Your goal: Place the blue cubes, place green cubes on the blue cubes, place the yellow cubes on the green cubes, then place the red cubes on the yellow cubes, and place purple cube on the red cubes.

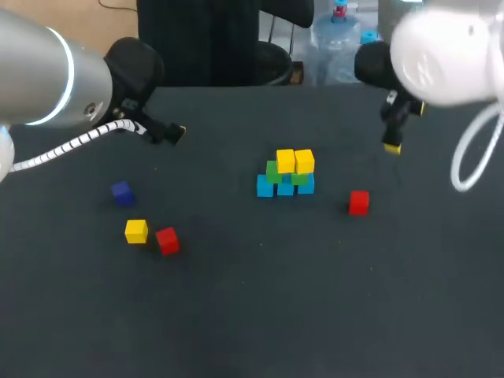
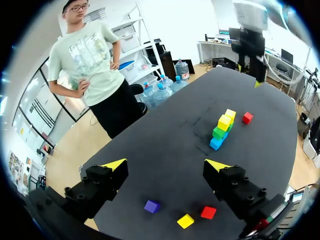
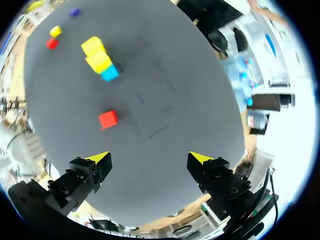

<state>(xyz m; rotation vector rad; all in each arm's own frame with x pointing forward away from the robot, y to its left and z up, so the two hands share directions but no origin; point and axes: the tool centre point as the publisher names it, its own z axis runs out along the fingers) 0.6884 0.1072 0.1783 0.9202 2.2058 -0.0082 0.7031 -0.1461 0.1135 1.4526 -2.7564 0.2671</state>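
Mid-table stands a stack: blue cubes [image 1: 264, 187] at the bottom, green cubes [image 1: 273, 171] on them, two yellow cubes [image 1: 294, 161] on top. One red cube [image 1: 359, 202] lies to its right. At the front left lie a purple cube [image 1: 121, 192], a loose yellow cube [image 1: 136, 231] and a second red cube [image 1: 167, 240]. My left gripper [image 2: 166, 165] hangs open over the back left, with the purple cube [image 2: 151, 206] nearer the front. My right gripper [image 3: 150, 158] is open at the back right, the red cube [image 3: 108, 119] ahead of it. Neither holds anything.
The dark table [image 1: 260, 315] is bare along its front edge. In the left wrist view my other arm's gripper [image 2: 250, 50] hangs beyond the stack [image 2: 222, 127].
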